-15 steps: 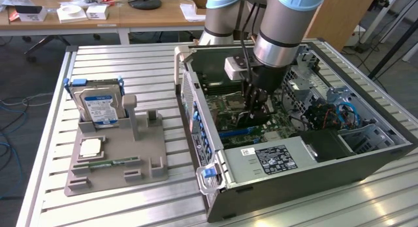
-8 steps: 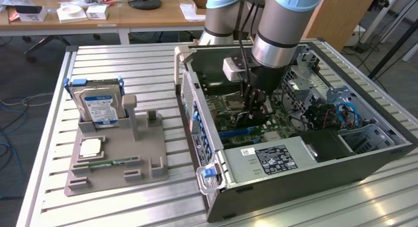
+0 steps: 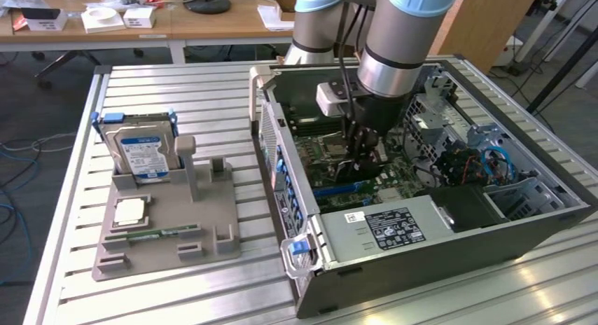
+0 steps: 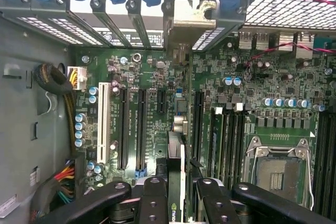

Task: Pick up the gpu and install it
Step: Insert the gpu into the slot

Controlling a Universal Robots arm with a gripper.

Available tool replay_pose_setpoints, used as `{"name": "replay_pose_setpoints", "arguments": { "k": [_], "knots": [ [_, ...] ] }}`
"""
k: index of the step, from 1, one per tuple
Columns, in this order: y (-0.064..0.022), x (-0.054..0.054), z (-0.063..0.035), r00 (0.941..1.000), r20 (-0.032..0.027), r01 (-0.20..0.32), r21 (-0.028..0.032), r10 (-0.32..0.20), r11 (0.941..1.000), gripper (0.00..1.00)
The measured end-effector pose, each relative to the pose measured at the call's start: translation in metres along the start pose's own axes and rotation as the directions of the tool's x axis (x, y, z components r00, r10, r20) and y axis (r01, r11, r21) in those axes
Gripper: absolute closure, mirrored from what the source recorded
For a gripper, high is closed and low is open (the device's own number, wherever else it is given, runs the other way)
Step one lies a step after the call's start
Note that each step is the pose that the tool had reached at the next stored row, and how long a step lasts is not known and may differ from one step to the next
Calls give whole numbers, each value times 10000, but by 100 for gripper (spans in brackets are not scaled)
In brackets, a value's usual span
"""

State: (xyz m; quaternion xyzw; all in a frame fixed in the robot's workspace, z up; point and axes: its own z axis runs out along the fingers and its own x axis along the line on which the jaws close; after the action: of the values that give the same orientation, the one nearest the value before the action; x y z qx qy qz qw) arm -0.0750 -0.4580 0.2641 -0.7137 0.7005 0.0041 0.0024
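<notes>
Wooden desk (image 3: 220,25), dark floor (image 3: 33,101), slatted worktable (image 3: 187,87)

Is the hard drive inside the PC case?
No, the hard drive stands upright in the gray holder on the table, at the exterior view's left of the case.

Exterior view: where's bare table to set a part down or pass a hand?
Free: slatted metal table behind the silver hard drive; the near strip in front of the grey plastic fixture tray; a narrow lane between tray and open black computer case. Crowded: inside the case, where the black gripper holds the dark gpu card over the green motherboard.
</notes>
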Motion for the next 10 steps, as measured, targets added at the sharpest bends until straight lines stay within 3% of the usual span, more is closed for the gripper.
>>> {"name": "replay_pose_setpoints", "arguments": {
  "k": [10],
  "knots": [
    [22,0,6,10000,-1,0,1,0,10000,74]
  ]
}}
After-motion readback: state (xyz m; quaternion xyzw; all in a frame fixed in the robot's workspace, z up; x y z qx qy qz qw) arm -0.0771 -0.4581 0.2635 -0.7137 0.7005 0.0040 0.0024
